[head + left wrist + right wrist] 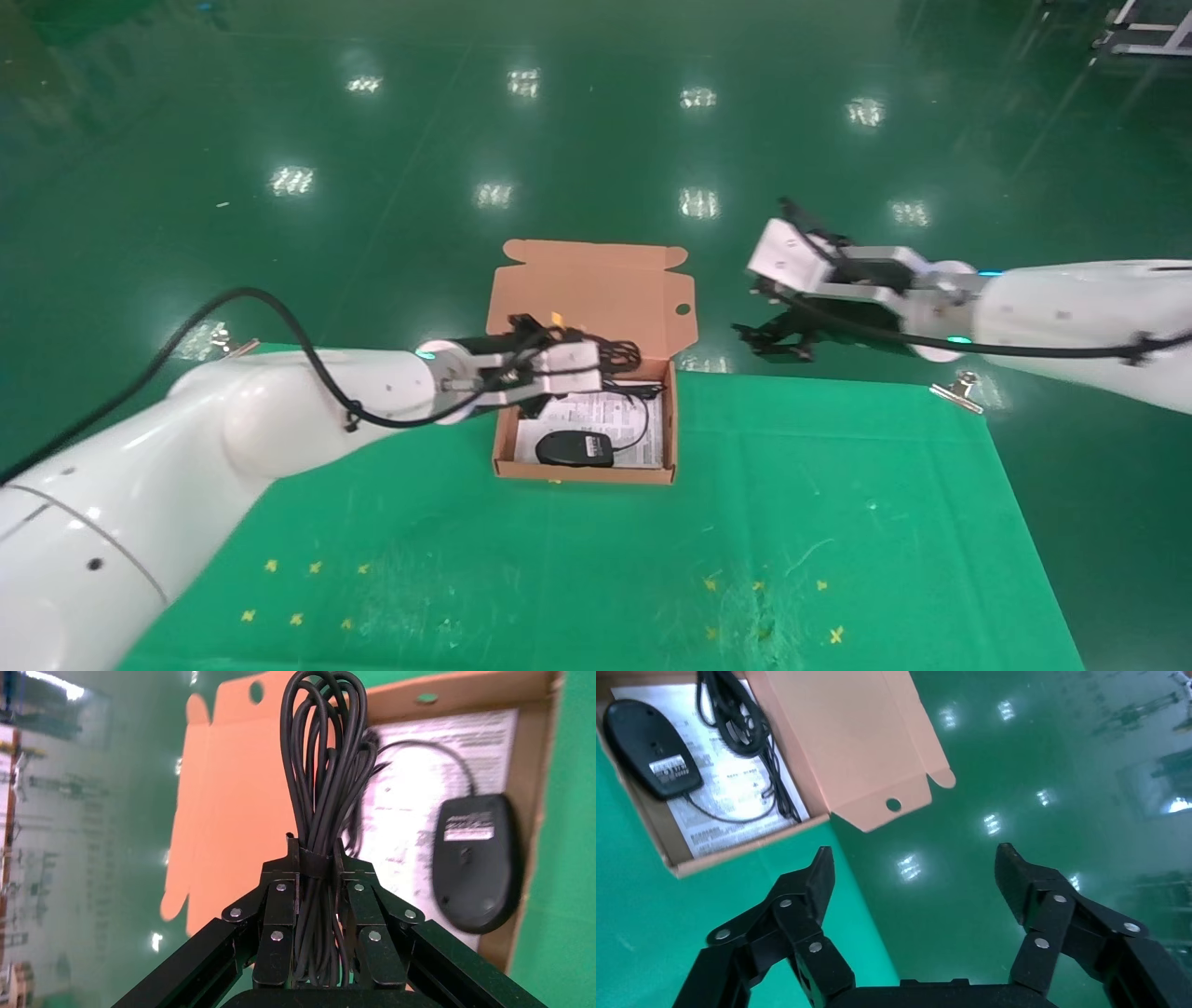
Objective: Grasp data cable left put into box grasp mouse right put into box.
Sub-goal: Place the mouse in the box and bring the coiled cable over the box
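The salmon-orange box (582, 472) stands open at the far side of the green cloth, its lid (596, 298) tilted back. The black mouse (575, 448) lies inside on a printed leaflet, its thin cord curling beside it. My left gripper (601, 365) hovers over the box's back half, shut on the data cable (626, 354). In the left wrist view the gripper (315, 857) clamps the bundle (320, 776) at its strap, above the box, with the mouse (478, 860) beside it. My right gripper (778, 331) is open and empty, right of the lid beyond the table's far edge; its wrist view (916, 874) shows floor between the fingers.
A printed leaflet (605, 415) lines the box floor. The green cloth (792, 522) covers the table, held by metal clips (959, 390) at its far corners. Small yellow marks (307, 568) lie near the front. Shiny green floor lies beyond the far edge.
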